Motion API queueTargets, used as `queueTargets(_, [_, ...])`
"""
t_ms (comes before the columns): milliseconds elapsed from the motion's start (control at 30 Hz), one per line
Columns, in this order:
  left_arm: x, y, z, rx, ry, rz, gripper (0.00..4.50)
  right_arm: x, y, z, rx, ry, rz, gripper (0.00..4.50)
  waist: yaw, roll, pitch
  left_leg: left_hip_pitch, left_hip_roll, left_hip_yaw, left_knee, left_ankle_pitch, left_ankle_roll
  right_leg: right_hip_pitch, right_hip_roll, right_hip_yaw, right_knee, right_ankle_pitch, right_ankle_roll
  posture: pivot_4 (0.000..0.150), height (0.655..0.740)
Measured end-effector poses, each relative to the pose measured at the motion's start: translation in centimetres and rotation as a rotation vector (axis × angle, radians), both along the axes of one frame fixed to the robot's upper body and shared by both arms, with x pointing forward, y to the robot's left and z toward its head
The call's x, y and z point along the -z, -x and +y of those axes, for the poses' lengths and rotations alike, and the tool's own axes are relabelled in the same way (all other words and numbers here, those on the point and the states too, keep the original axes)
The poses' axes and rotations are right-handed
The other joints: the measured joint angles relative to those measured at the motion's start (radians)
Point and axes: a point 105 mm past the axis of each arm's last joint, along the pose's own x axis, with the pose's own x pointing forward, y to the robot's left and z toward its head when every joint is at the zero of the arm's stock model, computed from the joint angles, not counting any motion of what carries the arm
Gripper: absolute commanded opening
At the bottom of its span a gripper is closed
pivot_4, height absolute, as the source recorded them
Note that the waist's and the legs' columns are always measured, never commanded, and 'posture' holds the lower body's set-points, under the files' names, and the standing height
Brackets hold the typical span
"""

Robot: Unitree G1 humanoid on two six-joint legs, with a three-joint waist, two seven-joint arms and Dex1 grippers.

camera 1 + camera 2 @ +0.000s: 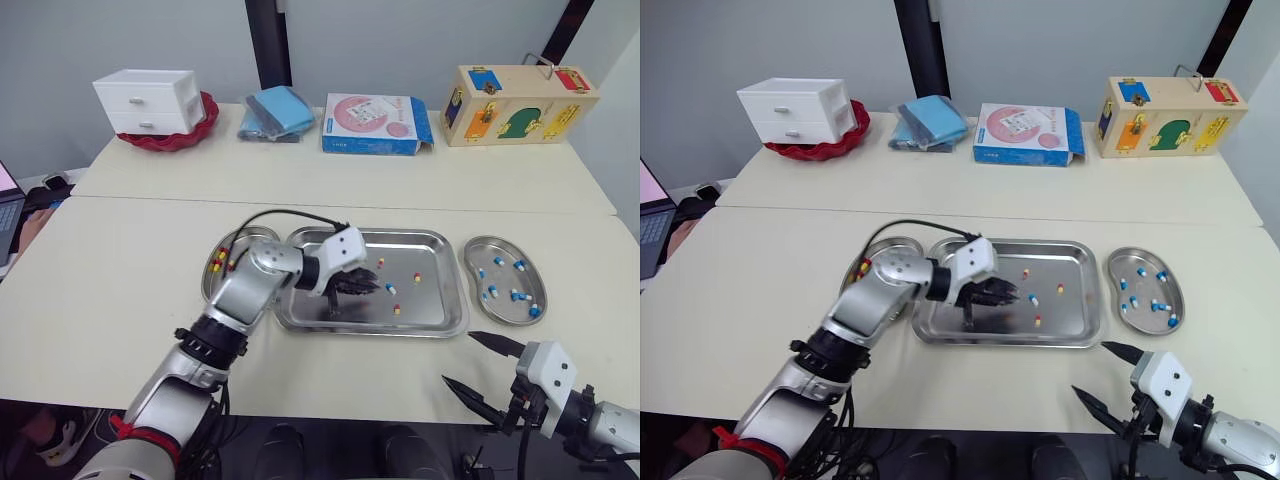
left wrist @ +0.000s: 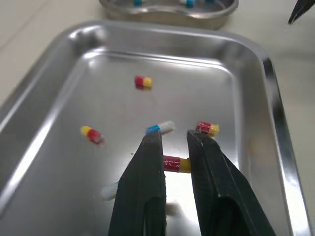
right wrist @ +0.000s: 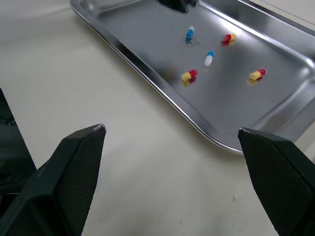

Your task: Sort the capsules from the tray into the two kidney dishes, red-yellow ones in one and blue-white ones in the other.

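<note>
Left gripper [image 2: 174, 136] was down in the tray [image 1: 440, 240] near its centre, fingers closed on a red-yellow capsule [image 2: 176, 164], holding it off the tray floor. A blue-white capsule [image 2: 160, 129] lay just off the fingertips, with three loose red-yellow capsules [image 2: 143, 82] nearby. Right gripper [image 3: 171, 130] hovered over the table [image 1: 120, 260] off the tray's front right corner, fingers spread wide, empty. Left kidney dish [image 1: 258, 236], at the tray's left edge, held red-yellow capsules. Right kidney dish [image 1: 500, 239], at its right edge, held blue-white ones.

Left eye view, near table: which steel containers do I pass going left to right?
Steel kidney dish holding red-yellow capsules → rectangular steel tray with mixed capsules → steel kidney dish holding blue-white capsules.
</note>
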Motion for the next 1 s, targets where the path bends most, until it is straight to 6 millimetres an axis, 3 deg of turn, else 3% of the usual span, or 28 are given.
queueTargets(200, [-0.5,1.5,4.8,-0.168,0.021,0.075,0.39,-0.4,-0.4,2.0,-0.114,-0.025,-0.023,4.5,0.002,0.0,0.0,0.0,0.0,0.0,0.001,0.0,0.0,0.0,0.0,0.0,0.0,0.0,0.0,0.15,0.74])
queueTargets(367, [-2.5,1.7,9.6,-0.385,0.098,0.087,0.39,-0.6,-0.9,4.1,-0.222,-0.067,-0.049,4.5,0.004,-0.001,0.001,0.0,0.0,-0.001,0.001,0.0,0.0,0.0,0.0,-0.001,0.0,0.0,0.0,0.15,0.74])
queueTargets(533, [-1.3,2.4,13.6,-0.558,0.108,0.153,0.39,-0.5,-1.7,5.7,-0.3,-0.106,-0.061,4.5,0.002,-0.001,0.001,0.0,0.001,-0.001,0.0,0.0,0.0,-0.001,0.0,-0.001,0.001,0.0,0.0,0.15,0.74])
queueTargets(767, [-0.8,1.5,16.9,-0.746,0.122,0.117,0.39,-1.0,-2.6,7.2,-0.341,-0.136,-0.09,4.5,0.007,-0.002,0.001,0.0,0.0,-0.001,0.001,0.0,0.0,-0.001,0.0,-0.001,0.002,0.0,0.0,0.15,0.74])
queueTargets(1000, [-0.1,1.4,17.7,-0.798,0.127,0.109,0.39,-1.1,-2.9,7.5,-0.338,-0.141,-0.085,4.5,0.004,-0.002,0.001,0.0,0.001,-0.001,0.001,0.0,0.0,-0.002,0.0,-0.001,0.004,0.0,0.0,0.15,0.74])
